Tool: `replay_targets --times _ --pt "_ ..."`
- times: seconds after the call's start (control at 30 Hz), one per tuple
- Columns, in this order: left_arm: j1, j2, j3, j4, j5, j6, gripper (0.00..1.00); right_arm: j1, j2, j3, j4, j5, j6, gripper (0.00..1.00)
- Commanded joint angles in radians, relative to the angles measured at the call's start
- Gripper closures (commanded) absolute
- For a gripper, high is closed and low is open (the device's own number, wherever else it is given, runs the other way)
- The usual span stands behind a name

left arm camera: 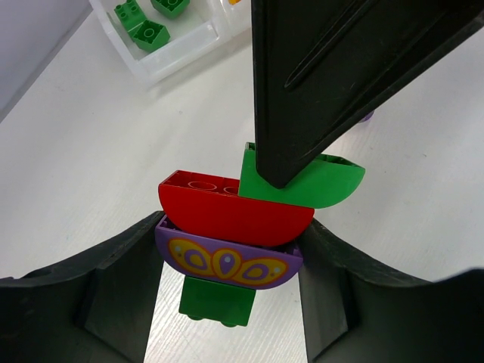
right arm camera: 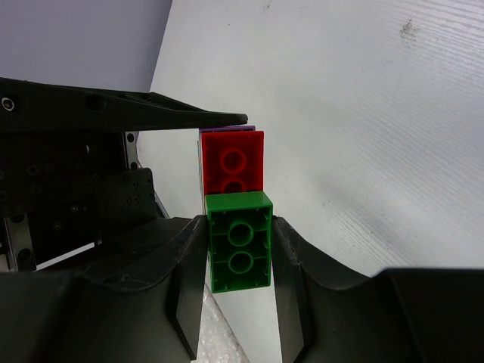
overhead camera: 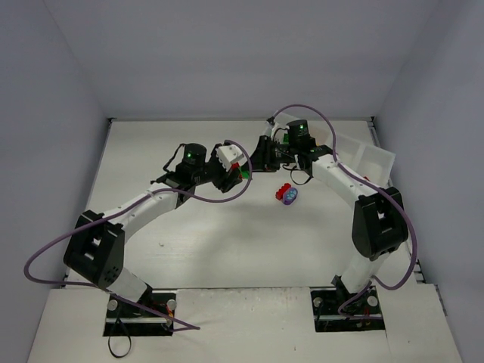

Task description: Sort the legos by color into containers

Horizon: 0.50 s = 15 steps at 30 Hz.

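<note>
Between the two arms hangs a joined stack of legos (overhead camera: 243,171), held above the table. My left gripper (left arm camera: 227,261) is shut on the stack's purple curved piece with a yellow pattern (left arm camera: 197,257). A red curved brick (left arm camera: 234,212) sits on the purple piece and a green brick (left arm camera: 219,302) under it. My right gripper (right arm camera: 240,246) is shut on the green brick (right arm camera: 240,242) at the stack's other end, next to the red one (right arm camera: 233,162). A red brick (overhead camera: 283,190) and a rounded purple piece (overhead camera: 290,198) lie loose on the table.
The translucent white tray (overhead camera: 374,159) lies at the back right behind the right arm. In the left wrist view its end compartment (left arm camera: 162,64) holds green bricks (left arm camera: 147,34). Grey walls close in the table on three sides.
</note>
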Motion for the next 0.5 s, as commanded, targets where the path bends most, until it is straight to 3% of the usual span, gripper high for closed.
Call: replay_targets --times 0.0,0.27,0.47 --pt "-0.006 -0.06 -0.006 0.078 -0.004 -0.009 0.65 -0.013 -0.073 0.022 0.045 -0.001 -0.036 1.0" --pt "-0.003 -0.046 -0.002 0.038 -0.003 -0.046 0.65 -0.017 -0.138 0.012 0.024 0.096 -0.132 1.0" --pt "-0.003 -0.046 0.0 0.042 -0.009 -0.05 0.65 -0.02 -0.123 0.009 0.019 0.087 -0.136 1.0"
